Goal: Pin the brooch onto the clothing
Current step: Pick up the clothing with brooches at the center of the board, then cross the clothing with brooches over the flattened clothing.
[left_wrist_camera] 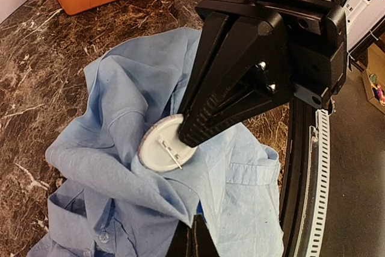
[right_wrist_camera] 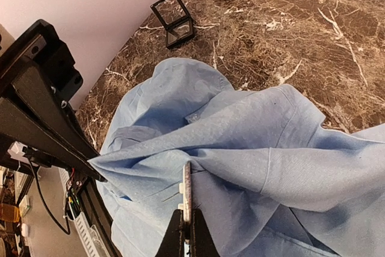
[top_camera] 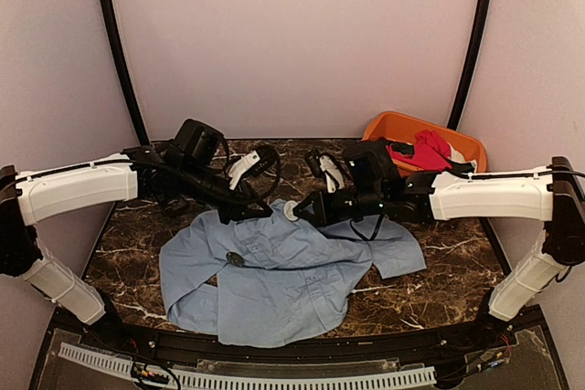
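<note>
My right tool (right_wrist_camera: 186, 224) is pinching the brooch (left_wrist_camera: 159, 150) by its rim; I think it is hard and light. My left tool (right_wrist_camera: 96, 174) is pinching a fold of the thin, floppy clothing (left_wrist_camera: 120, 88).

- I am wearing smooth white shells over the long links of my left arm (top_camera: 73, 191) and right arm (top_camera: 489, 196), with black joints showing at elbows and shoulders.
- Thin black cables (top_camera: 91, 165) are running along the tops of both white links.
- My wrists are ending in blocky matte-black housings, and small green lights (top_camera: 353, 169) are glowing on the right one.
- A black cable loop (top_camera: 270, 163) is curling beside my left wrist, next to a white plastic piece (top_camera: 242, 169).
- My right gripper (top_camera: 302, 211) is showing a wedge-shaped black finger (left_wrist_camera: 210, 112) with a ribbed face and two silver screws (left_wrist_camera: 263, 64).
- My left gripper (top_camera: 241, 215) is tapering into slim black tips.
</note>
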